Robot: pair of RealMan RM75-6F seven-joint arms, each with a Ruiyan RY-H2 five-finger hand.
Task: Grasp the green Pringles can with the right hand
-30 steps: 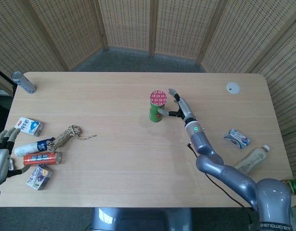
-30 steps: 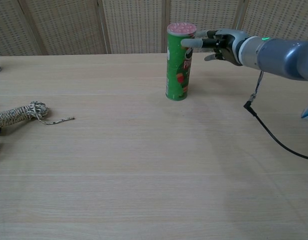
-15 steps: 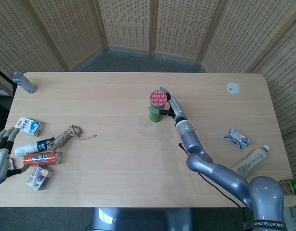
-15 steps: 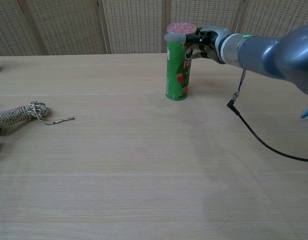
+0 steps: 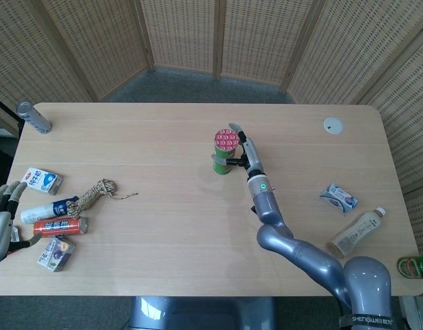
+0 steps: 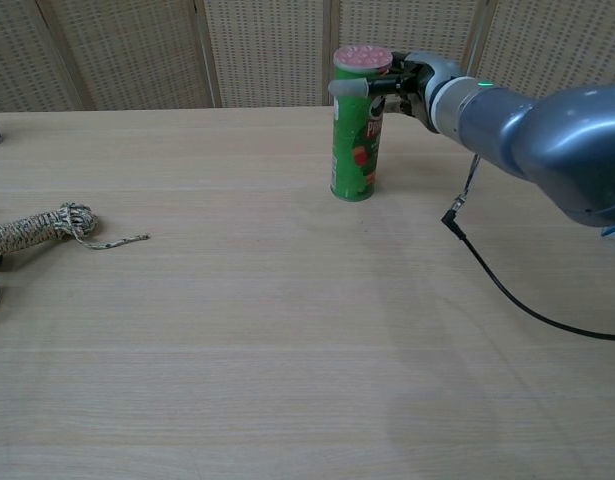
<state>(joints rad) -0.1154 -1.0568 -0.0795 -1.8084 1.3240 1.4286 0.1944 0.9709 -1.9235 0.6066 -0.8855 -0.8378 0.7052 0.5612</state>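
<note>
The green Pringles can with a pink lid stands upright near the middle of the table. My right hand comes at it from the right at lid height. The thumb lies across the can's front just under the lid, and the other fingers reach round its far side. My left hand hangs past the table's left edge, fingers apart and holding nothing.
At the left lie a rope bundle, a milk carton, a white bottle, a red can and a small box. A grey cylinder is far left. A carton and a bottle lie right.
My right hand has moved left from beside the can and its thumb and fingers are now either side of the can's top, still nearly fully open. The can stays upright in place. The left hand is unchanged.
</note>
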